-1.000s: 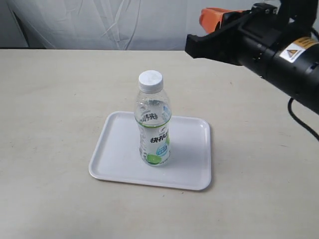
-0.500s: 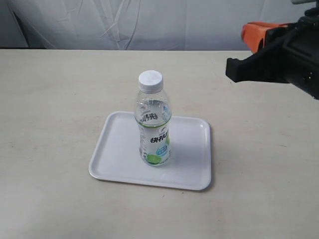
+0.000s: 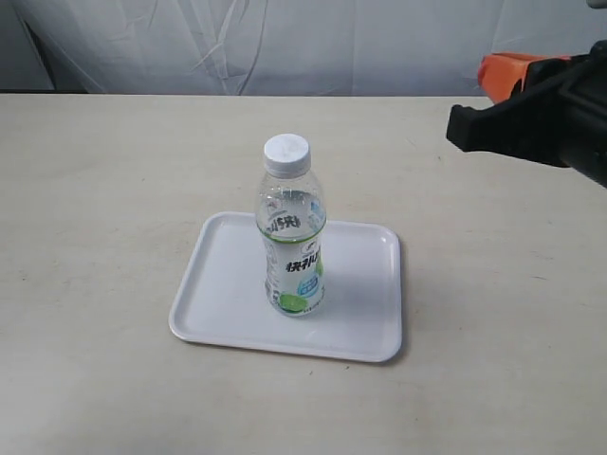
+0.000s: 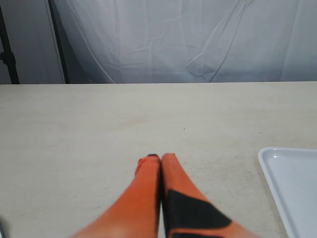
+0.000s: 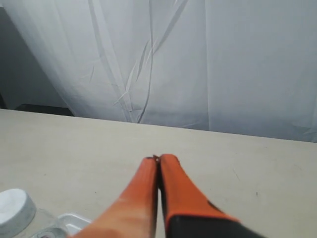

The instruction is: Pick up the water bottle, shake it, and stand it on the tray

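The water bottle [image 3: 292, 237], clear with a white cap and a green and white label, stands upright on the white tray [image 3: 228, 308] in the exterior view, with nothing touching it. My right gripper [image 5: 158, 158] is shut and empty, held above the table well to the right of the bottle; its orange fingers [image 3: 501, 72] show at the right edge. In the right wrist view the bottle's top and a corner of the tray peek in. My left gripper [image 4: 157, 157] is shut and empty over bare table, beside a corner of the tray [image 4: 277, 168]. The exterior view does not show the left arm.
The beige table [image 3: 104, 190] runs back to a white cloth backdrop [image 3: 285, 43]. The black body of the right arm [image 3: 531, 128] hangs over the table's far right side.
The right arm has drawn back to the right, away from the bottle. The bottle and the tray have stayed still.
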`<act>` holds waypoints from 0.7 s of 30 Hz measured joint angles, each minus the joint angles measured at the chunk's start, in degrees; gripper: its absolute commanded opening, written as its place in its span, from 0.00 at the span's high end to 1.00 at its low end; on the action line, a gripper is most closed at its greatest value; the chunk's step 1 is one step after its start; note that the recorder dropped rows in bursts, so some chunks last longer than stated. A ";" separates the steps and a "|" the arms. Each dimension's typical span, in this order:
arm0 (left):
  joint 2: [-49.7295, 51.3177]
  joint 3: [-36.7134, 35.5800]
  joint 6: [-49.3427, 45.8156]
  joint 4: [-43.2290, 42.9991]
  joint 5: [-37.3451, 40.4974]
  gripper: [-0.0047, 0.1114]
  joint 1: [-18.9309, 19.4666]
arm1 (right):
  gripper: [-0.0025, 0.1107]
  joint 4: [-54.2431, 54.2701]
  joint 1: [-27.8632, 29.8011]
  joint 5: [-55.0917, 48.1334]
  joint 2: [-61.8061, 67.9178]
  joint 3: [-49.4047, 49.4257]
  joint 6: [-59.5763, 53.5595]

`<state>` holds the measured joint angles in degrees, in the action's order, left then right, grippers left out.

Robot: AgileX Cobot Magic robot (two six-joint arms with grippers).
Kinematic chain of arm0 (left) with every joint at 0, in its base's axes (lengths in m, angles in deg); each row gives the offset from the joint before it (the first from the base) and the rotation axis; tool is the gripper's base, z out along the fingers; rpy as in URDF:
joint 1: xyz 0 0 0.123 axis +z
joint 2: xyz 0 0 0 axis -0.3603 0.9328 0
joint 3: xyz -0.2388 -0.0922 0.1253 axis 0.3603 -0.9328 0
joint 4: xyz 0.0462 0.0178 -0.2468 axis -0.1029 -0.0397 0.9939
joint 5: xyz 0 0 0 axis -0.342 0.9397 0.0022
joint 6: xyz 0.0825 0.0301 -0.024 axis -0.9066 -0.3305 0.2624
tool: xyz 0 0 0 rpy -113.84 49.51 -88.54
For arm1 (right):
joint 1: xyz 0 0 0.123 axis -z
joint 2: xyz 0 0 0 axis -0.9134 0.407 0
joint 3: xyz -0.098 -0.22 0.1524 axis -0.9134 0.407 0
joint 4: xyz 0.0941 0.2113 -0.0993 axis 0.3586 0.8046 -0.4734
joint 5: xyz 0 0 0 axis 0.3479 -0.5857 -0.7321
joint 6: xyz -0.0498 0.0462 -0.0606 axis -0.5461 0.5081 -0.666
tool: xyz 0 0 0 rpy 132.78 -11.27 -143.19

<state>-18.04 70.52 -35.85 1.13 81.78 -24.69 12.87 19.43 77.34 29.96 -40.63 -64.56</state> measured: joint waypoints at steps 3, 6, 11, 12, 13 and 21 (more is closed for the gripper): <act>0.00 0.00 0.00 0.00 0.00 0.96 0.00 | 0.94 0.00 0.00 -0.28 -2.32 0.10 0.00; 0.00 0.00 0.00 0.00 0.00 0.96 0.00 | 0.94 0.00 0.83 -1.15 -5.57 0.10 0.00; 0.00 0.00 0.00 0.00 0.00 0.96 0.00 | 0.94 0.00 10.88 -7.39 -10.70 0.10 0.00; 0.00 0.00 0.00 0.00 0.00 0.96 0.00 | 0.94 0.00 13.73 -8.34 -11.82 0.10 0.00; 0.00 0.00 0.00 0.00 0.00 0.96 0.00 | 0.94 0.00 16.51 -8.87 -13.00 0.10 0.00; 0.00 0.00 0.00 0.00 0.00 0.96 0.00 | 0.94 -0.11 26.28 7.64 -21.07 0.10 -0.09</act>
<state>-18.04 70.52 -35.85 1.13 81.78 -24.69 12.77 45.71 84.98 8.89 -40.53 -64.65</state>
